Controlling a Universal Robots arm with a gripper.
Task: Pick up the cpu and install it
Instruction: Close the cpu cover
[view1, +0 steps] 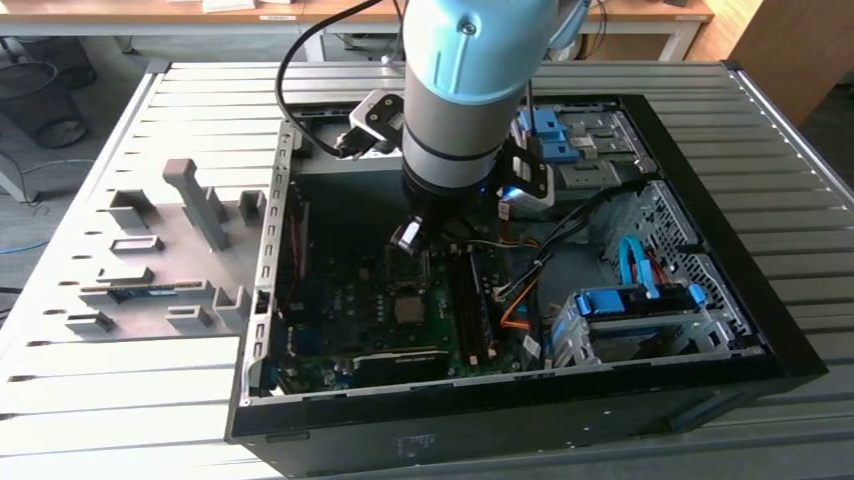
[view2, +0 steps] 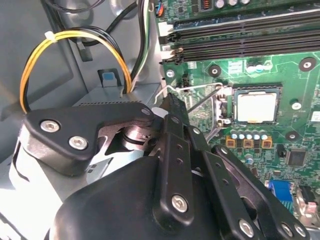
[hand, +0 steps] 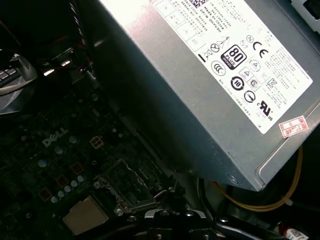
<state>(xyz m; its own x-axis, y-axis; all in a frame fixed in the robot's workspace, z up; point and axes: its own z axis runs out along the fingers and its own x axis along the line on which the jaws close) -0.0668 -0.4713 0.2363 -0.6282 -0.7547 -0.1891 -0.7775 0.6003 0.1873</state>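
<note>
The cpu (view2: 256, 107) is a small silver square lying flat inside the metal-framed socket (view2: 223, 106) on the green motherboard. It also shows as a pale square (hand: 86, 215) in the first wrist view and as a small grey patch (view1: 411, 308) in the exterior view. My gripper (view2: 168, 100) hangs inside the open computer case, above the board and just beside the socket, near its raised wire lever (view2: 200, 92). In the exterior view the gripper (view1: 407, 237) sits a short way behind the cpu. Nothing shows in its grasp.
A big grey box with a white label (hand: 200, 75) stands close beside the socket. Yellow and black cables (view2: 75, 37) loop behind my gripper. Memory slots (view2: 240, 35) run along the board. Blue drive bays (view1: 627, 300) fill the case's right side. A grey fixture plate (view1: 147, 250) lies at the exterior view's left.
</note>
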